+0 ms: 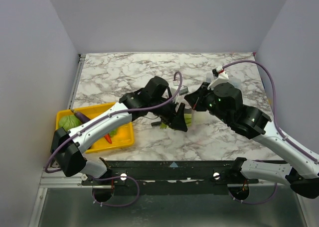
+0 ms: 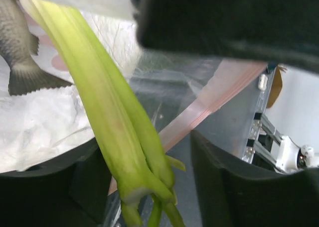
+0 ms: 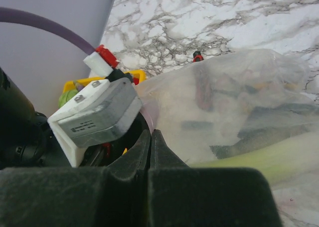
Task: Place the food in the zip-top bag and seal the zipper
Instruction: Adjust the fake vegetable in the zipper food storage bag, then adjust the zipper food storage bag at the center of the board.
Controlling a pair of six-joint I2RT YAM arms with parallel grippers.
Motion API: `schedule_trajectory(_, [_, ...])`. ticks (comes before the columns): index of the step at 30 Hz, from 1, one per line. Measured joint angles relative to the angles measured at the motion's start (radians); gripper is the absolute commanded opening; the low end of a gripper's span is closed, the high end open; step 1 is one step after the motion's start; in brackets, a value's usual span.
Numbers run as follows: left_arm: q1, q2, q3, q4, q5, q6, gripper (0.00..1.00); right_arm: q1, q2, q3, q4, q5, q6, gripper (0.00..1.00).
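At the centre of the overhead view, the zip-top bag (image 3: 239,102) is held up off the marbled worktop (image 1: 124,72) between the two arms. The right tool (image 3: 151,133) is seen clenched, its two fingers pressed flat together, apparently on the thin film at the bag's rim. In the right wrist view the bag fills the right half of the frame, and dim shapes of food are made out through the cloudy plastic. The left tool (image 2: 144,142) is seen released at the bag's mouth. The celery (image 2: 99,102) runs from upper left to bottom centre of its wrist view, its base lying against the left-hand finger, with a gap to the other. The fish (image 2: 20,43) is seen inside the bag at upper left, and the zipper (image 2: 209,105) crosses diagonally behind the celery. The yellow tray (image 1: 124,136) lies at lower left of the overhead view, with other food in it.
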Motion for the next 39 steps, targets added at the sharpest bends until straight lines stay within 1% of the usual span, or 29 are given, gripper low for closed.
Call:
schedule_trajectory(2, [0.000,-0.028,-0.028,0.025,-0.010,-0.034,0.66,0.001,-0.002,0.000,0.000,0.006,0.003,0.01])
schedule_trajectory(6, [0.002,-0.143,-0.106,0.049,-0.039,-0.087,0.66,0.003,-0.016,-0.006,0.000,0.021,0.009,0.00])
schedule_trajectory(9, [0.012,-0.261,-0.142,0.048,-0.088,-0.103,0.61,0.003,-0.034,-0.010,-0.002,0.030,0.010,0.01])
schedule_trajectory(11, [0.023,-0.337,-0.161,0.046,-0.135,-0.109,0.56,0.003,-0.043,-0.010,-0.002,0.035,0.011,0.01])
schedule_trajectory(14, [0.046,-0.435,-0.202,0.046,-0.218,-0.122,0.40,0.003,-0.051,-0.010,-0.002,0.036,0.011,0.01])
schedule_trajectory(16, [0.063,-0.513,-0.258,0.052,-0.290,-0.150,0.35,0.003,-0.051,-0.010,-0.002,0.036,0.011,0.00])
schedule_trajectory(18, [0.071,-0.558,-0.309,0.068,-0.333,-0.177,0.28,0.003,-0.051,-0.010,-0.002,0.036,0.011,0.01])
schedule_trajectory(19, [0.071,-0.589,-0.355,0.087,-0.362,-0.206,0.26,0.003,-0.051,-0.010,-0.002,0.036,0.011,0.01])
schedule_trajectory(21, [0.074,-0.620,-0.409,0.102,-0.396,-0.238,0.26,0.003,-0.051,-0.010,-0.002,0.036,0.011,0.01])
schedule_trajectory(23, [0.075,-0.645,-0.452,0.113,-0.437,-0.269,0.31,0.003,-0.051,-0.010,-0.002,0.036,0.011,0.01])
schedule_trajectory(24, [0.077,-0.659,-0.473,0.123,-0.457,-0.284,0.35,0.003,-0.051,-0.010,-0.002,0.036,0.011,0.01])
schedule_trajectory(27, [0.087,-0.690,-0.501,0.149,-0.493,-0.307,0.52,0.003,-0.051,-0.010,-0.002,0.036,0.011,0.01])
schedule_trajectory(28, [0.092,-0.693,-0.501,0.162,-0.494,-0.306,0.53,0.003,-0.051,-0.010,-0.002,0.036,0.011,0.01])
schedule_trajectory(29, [0.097,-0.691,-0.497,0.175,-0.492,-0.303,0.52,0.003,-0.051,-0.010,-0.002,0.036,0.011,0.01])
schedule_trajectory(30, [0.101,-0.679,-0.484,0.178,-0.491,-0.300,0.44,0.003,-0.051,-0.010,-0.002,0.035,0.011,0.01])
schedule_trajectory(31, [0.105,-0.662,-0.466,0.177,-0.489,-0.293,0.38,0.003,-0.051,-0.010,-0.002,0.036,0.011,0.01])
schedule_trajectory(32, [0.106,-0.645,-0.445,0.176,-0.486,-0.288,0.37,0.003,-0.051,-0.010,-0.002,0.035,0.011,0.01])
schedule_trajectory(34, [0.107,-0.586,-0.385,0.180,-0.475,-0.279,0.37,0.003,-0.051,-0.010,-0.002,0.035,0.011,0.01])
schedule_trajectory(37, [0.107,-0.548,-0.373,0.205,-0.451,-0.279,0.38,0.003,-0.051,-0.010,-0.002,0.035,0.011,0.01])
schedule_trajectory(39, [0.107,-0.539,-0.385,0.223,-0.430,-0.284,0.45,0.003,-0.051,-0.010,-0.002,0.035,0.011,0.01])
